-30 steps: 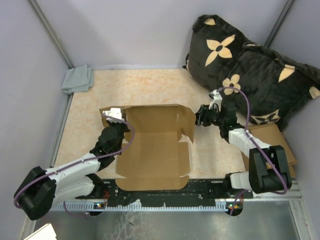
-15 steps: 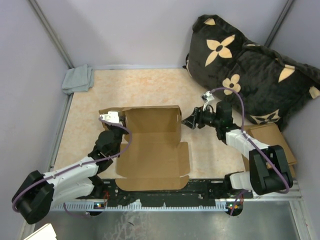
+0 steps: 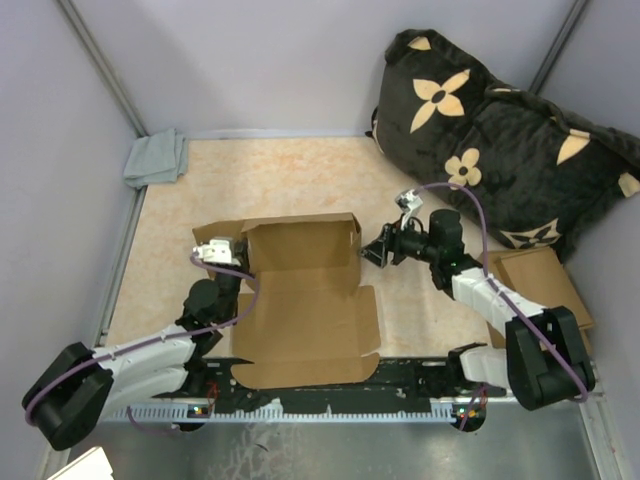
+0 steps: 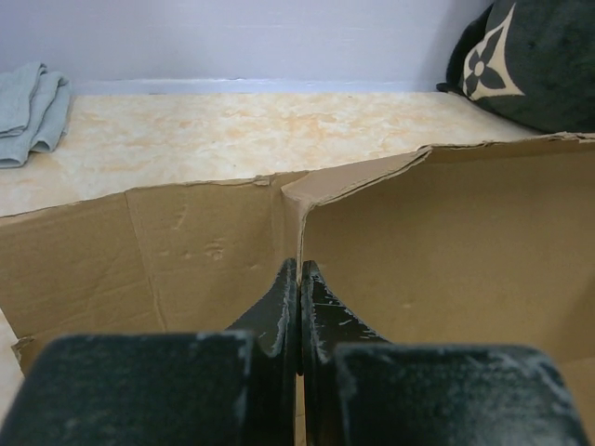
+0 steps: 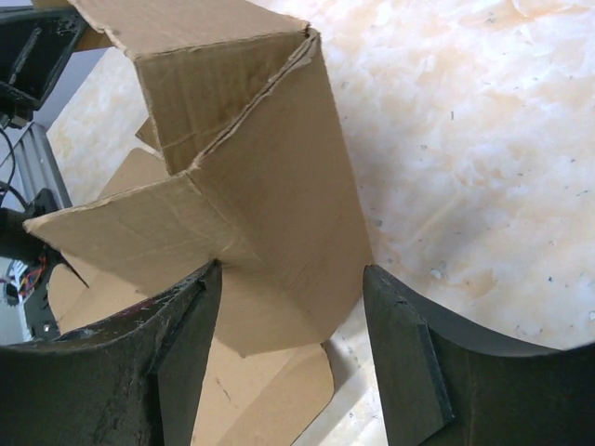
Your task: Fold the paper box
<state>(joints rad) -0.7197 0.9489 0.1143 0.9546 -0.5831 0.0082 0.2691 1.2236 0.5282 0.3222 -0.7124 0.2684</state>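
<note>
1. the paper box (image 3: 310, 310) is plain brown corrugated card, matte and unprinted, with ragged die-cut edges and small dents along its creases.
2. it lies in the middle of the surface (image 3: 280, 180), between my two arms, and its near panel reaches the near edge.
3. its base and near panel lie flat. the far wall stands upright, with a short side flap bent at each end.
4. my left fingers (image 4: 299, 288) are clenched together, tips at the crease where the left flap meets the far wall. i cannot tell whether any card is pinched.
5. my right fingers (image 3: 374, 250) are released and spread wide, just outside the right flap.
6. the surface is smooth, pale beige and marbled.
7. a soft grey cloth (image 3: 155, 158) sits folded in the far left corner.
8. a plush black cushion (image 3: 500, 130) with tan flower shapes fills the right side, and flat cardboard pieces (image 3: 545, 275) lie just beside it.
</note>
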